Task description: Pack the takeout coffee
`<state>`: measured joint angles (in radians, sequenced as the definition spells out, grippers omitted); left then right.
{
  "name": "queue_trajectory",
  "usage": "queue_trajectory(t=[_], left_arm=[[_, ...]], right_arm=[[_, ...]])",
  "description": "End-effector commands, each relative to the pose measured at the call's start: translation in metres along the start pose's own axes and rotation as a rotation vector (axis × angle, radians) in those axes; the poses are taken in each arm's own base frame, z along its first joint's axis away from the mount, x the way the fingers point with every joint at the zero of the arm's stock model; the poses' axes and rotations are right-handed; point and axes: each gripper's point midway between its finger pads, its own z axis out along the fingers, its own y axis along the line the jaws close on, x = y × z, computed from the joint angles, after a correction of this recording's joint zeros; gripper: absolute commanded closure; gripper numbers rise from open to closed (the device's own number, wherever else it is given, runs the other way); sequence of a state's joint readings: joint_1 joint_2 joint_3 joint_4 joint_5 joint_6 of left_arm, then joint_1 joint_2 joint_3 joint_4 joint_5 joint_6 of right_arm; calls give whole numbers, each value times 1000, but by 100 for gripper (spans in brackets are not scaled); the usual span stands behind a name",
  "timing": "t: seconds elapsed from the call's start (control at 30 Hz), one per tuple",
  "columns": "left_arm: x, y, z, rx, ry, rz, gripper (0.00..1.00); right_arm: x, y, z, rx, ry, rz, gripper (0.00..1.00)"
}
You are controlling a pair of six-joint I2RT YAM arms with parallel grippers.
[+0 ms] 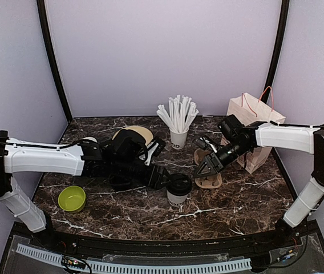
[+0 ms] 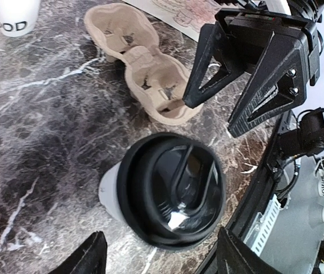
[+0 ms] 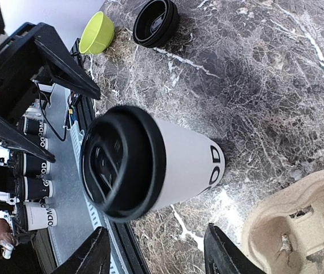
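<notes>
One takeout coffee [image 1: 178, 191], a white cup with black lettering and a black lid, stands upright on the marble table. My left gripper [image 1: 163, 177] is at its left, open. In the left wrist view the lid [image 2: 173, 197] sits just ahead of the left gripper [image 2: 162, 260], and neither finger touches it. My right gripper [image 1: 205, 169] hangs open to the cup's upper right, over the pulp cup carrier [image 1: 210, 181]. In the right wrist view the coffee [image 3: 150, 165] lies ahead of the right gripper [image 3: 159, 254], apart from it. The carrier [image 2: 145, 74] has empty pockets.
A white cup of wrapped straws [image 1: 178, 128] stands behind the carrier. A paper bag [image 1: 252, 123] with red handles stands at the back right. A green bowl [image 1: 72, 198] sits front left, with a stack of black lids [image 3: 156, 21] beside it.
</notes>
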<state>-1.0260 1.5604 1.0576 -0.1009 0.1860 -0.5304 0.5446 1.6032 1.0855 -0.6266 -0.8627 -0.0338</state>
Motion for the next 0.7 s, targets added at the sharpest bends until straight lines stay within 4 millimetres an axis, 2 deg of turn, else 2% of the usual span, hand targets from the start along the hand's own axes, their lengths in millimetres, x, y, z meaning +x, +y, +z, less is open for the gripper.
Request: queue_trajectory(t=[0.0, 0.2, 0.33, 0.47, 0.53, 0.67], left_arm=[[-8, 12, -20, -108, -27, -28, 31], [8, 21, -37, -130, -21, -104, 35], [-6, 25, -42, -100, -58, -130, 37], [-29, 23, -32, -31, -106, -121, 37], [-35, 21, -24, -12, -99, -120, 40], [-34, 14, -10, 42, -72, -132, 48]], right_arm=[[-14, -1, -1, -1, -15, -37, 45], [-19, -4, -2, 19, -9, -41, 45], [-11, 3, -4, 2, -14, -45, 36], [-2, 6, -8, 14, -28, -47, 31], [4, 6, -7, 8, -30, -44, 33], [9, 7, -3, -22, -38, -34, 42]])
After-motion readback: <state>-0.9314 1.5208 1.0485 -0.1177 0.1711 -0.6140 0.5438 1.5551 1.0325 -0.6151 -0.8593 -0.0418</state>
